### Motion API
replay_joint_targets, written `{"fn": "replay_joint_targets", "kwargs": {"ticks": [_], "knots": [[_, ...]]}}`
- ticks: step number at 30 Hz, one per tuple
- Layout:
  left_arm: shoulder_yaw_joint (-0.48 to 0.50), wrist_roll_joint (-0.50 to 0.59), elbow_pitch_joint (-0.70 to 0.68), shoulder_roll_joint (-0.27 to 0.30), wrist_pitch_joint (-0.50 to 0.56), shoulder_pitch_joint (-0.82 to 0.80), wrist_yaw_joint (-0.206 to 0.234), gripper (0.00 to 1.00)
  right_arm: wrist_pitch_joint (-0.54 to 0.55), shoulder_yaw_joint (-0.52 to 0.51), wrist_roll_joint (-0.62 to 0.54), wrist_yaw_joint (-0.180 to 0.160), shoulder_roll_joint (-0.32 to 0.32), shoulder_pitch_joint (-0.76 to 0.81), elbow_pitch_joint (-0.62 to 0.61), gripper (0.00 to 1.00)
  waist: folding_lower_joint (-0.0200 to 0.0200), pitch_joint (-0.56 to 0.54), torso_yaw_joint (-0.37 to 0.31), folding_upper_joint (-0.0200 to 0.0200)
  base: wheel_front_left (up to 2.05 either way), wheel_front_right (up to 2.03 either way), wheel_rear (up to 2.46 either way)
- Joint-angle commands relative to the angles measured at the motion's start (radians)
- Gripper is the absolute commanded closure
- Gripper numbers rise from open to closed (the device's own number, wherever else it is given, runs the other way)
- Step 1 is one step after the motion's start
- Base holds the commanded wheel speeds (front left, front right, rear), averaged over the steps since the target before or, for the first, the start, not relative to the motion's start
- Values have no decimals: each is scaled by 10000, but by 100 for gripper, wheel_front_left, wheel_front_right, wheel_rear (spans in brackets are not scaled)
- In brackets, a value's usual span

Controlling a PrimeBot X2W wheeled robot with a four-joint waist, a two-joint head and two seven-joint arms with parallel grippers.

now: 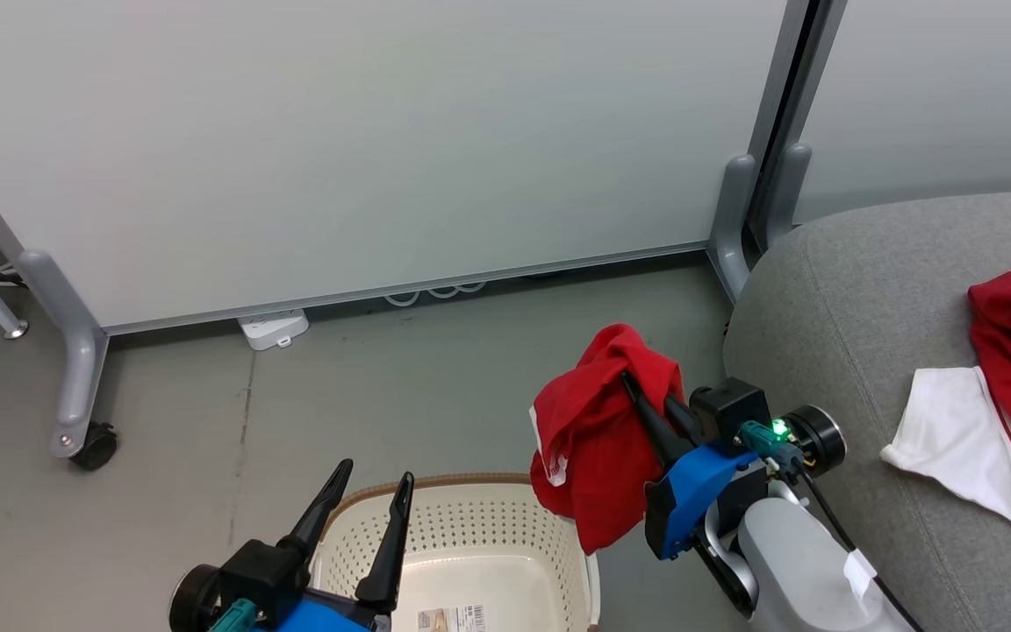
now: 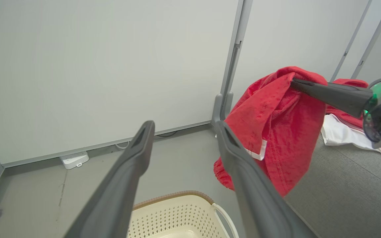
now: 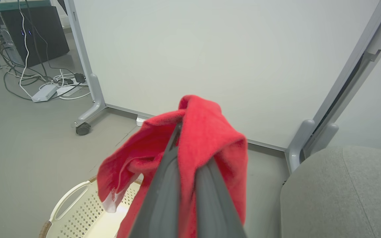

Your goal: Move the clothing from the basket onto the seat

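Plain red garment [image 1: 589, 439]: pinched between the closed fingers of right gripper [image 1: 634, 389] and draped over their tips, hanging just right of basket [image 1: 470, 518], left of seat [image 1: 848, 290].
Red-and-white garment [image 1: 1010, 412]: lying on seat.
Left gripper [image 1: 374, 481]: spread wide, empty, above basket.

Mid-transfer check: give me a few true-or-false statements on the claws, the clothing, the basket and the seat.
1. The right claw holds a red garment in the air. True.
2. The left claw grips the basket. False: it is open, holding nothing, above the basket.
3. A red-and-white garment lies on the seat. True.
4. The held red garment touches the seat. False: it hangs apart from it, off the seat's left edge.
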Motion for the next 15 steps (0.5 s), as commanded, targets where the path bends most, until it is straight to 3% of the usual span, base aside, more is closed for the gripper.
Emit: {"fn": "replay_joint_targets", "kwargs": {"ticks": [1, 9, 15], "knots": [[70, 91, 9, 18, -29, 116, -42, 0, 10, -2, -19, -11, -6, 121, -42, 100, 0, -9, -10, 0, 0, 0, 0], [277, 324, 76, -129, -29, 212, -154, 0, 4, 24, 52, -11, -6, 167, -84, 100, 0, -37, -197, 0, 0, 0, 0], [217, 425, 84, -160, -29, 26, -197, 0, -16, 53, 147, -11, -6, 93, -116, 100, 0, 53, -713, 0, 0, 0, 0]]}}
